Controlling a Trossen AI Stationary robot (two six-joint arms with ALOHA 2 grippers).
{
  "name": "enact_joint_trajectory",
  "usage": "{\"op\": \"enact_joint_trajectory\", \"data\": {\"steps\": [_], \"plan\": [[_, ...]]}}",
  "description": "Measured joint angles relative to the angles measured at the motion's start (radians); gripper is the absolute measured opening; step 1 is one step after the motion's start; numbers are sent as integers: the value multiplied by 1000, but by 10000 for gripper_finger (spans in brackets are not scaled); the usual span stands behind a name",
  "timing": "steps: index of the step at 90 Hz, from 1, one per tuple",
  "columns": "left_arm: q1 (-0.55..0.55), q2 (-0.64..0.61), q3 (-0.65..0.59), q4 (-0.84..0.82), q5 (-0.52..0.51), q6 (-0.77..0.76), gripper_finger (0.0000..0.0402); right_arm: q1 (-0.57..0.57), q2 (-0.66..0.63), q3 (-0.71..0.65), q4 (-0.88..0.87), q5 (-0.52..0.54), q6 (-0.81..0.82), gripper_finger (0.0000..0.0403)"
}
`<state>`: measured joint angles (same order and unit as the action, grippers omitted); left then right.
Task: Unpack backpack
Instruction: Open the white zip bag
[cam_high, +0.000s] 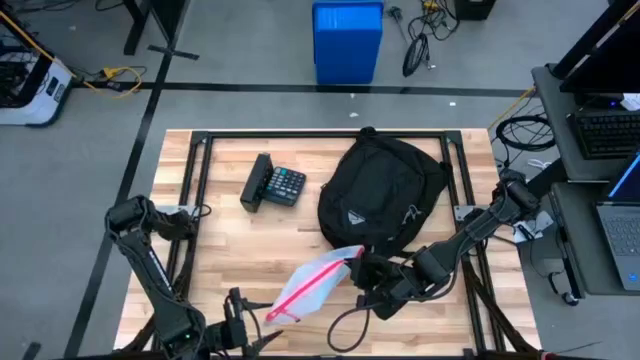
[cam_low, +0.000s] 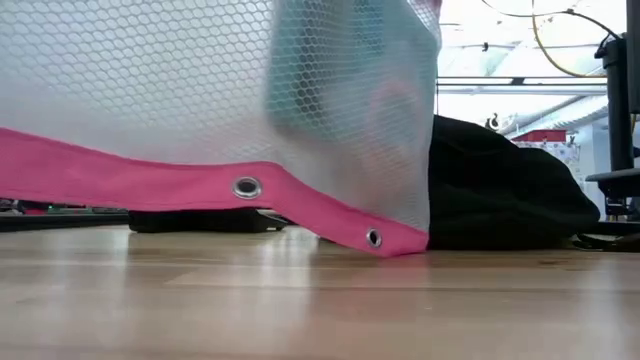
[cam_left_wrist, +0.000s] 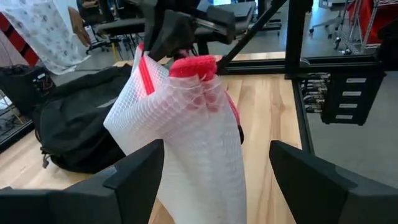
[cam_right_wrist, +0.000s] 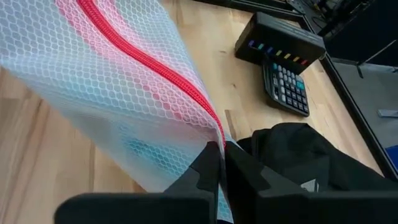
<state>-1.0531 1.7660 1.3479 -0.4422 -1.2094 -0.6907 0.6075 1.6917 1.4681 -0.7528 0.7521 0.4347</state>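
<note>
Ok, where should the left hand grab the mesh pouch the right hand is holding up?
Its pink-bound lower edge, the free end nearest the left hand. The right hand pinches the zipper end by the backpack. The pouch hangs flat and limp, so come from the table's left and close across that thin edge.

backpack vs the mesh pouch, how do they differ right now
The backpack is black, opaque fabric; the mesh pouch is see-through white netting with a pink zipper and edging. The backpack lies flat on the table untouched, while the pouch is pinched at one end by the right gripper, its lower edge by the wood. The backpack is much bulkier. The left gripper waits open, facing the pouch.
</note>
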Motion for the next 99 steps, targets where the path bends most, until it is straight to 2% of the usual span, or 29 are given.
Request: {"op": "enact_joint_trajectory", "data": {"steps": [44,65,99], "plan": [[18,0,0,26,-125,52,278,0,1,0,0,0,7,0],[32,-1,0,50,-131,69,276,0,1,0,0,0,7,0],[32,-1,1,71,-130,104,196,0,1,0,0,-1,7,0]]}}
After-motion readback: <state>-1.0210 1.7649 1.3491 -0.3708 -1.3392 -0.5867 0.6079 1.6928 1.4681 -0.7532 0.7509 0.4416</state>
